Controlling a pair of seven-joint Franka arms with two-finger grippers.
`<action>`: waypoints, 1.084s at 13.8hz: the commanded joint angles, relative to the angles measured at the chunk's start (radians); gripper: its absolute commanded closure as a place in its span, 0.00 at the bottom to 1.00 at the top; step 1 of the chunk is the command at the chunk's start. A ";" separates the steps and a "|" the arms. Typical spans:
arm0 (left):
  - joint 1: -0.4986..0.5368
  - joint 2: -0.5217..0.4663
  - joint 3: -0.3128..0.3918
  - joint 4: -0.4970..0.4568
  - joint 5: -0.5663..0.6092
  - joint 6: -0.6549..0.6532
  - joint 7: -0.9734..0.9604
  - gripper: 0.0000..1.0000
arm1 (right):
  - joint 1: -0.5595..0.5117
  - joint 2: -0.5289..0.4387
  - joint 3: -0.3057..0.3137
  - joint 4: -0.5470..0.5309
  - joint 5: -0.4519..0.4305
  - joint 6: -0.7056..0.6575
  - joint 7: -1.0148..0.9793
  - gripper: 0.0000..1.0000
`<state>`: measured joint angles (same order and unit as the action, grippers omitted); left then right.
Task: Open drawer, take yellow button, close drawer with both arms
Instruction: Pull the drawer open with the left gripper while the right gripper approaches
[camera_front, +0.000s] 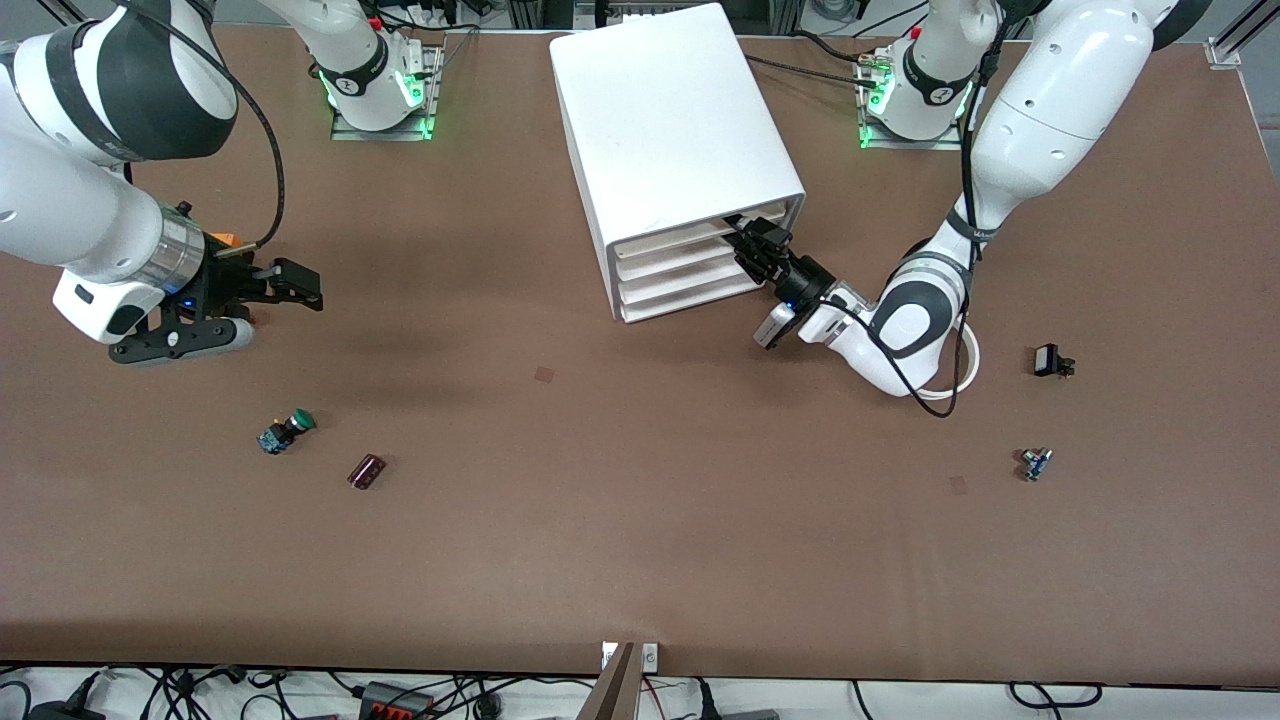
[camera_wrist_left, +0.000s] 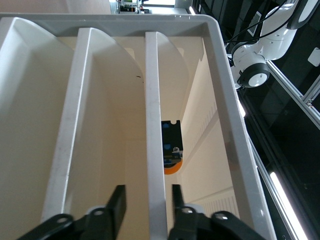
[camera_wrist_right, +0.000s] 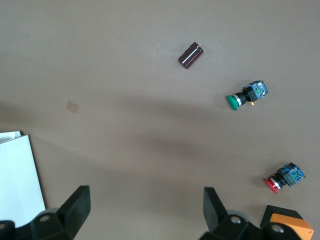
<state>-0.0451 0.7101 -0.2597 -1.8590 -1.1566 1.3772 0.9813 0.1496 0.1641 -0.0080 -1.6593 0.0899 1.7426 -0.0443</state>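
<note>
The drawer (camera_wrist_left: 155, 115), the top one of the white cabinet (camera_front: 670, 120), sits pushed in, and its front lip runs between the two fingers of the left gripper (camera_front: 752, 238). The fingers are partly drawn together, one on each side of the lip. One looks right against it, while a strip of space shows at the other, so the claw is still closing rather than clenched. Just past the lip, inside the top drawer, lies the button (camera_wrist_left: 171, 159), its orange cap below a dark body, about midway between the drawer's side walls. Under this drawer the lips of the lower drawers line the cabinet's front. The left arm reaches in low from its base, and a white cable loop (camera_front: 968, 372) lies on the table (camera_front: 640, 560) under its elbow. Toward that arm's end of the table lie a small black part (camera_front: 1050, 360) and, nearer the front camera, a small bluish part (camera_front: 1035, 463). The right gripper (camera_wrist_right: 145, 210) waits with its fingers spread wide and nothing between them, over bare table toward the right arm's end. Near it lies a red-capped button (camera_wrist_right: 284, 179). A green-capped button (camera_front: 288, 430) and a dark red cylinder (camera_front: 367, 471) lie nearer the front camera, well apart from the cabinet.
</note>
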 joint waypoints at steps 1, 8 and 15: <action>-0.006 -0.049 0.004 -0.032 -0.020 0.022 0.022 0.86 | 0.007 -0.003 -0.003 0.010 -0.004 0.000 0.000 0.00; -0.006 -0.025 0.082 0.108 0.066 0.046 -0.021 0.93 | 0.030 0.020 0.003 0.075 0.004 0.000 0.003 0.00; 0.005 0.081 0.137 0.325 0.127 0.080 -0.141 0.92 | 0.105 0.132 0.003 0.191 0.134 0.017 0.000 0.00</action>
<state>-0.0371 0.7184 -0.1541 -1.6372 -1.0767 1.4237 0.8671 0.2101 0.2546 -0.0006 -1.5414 0.2071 1.7593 -0.0455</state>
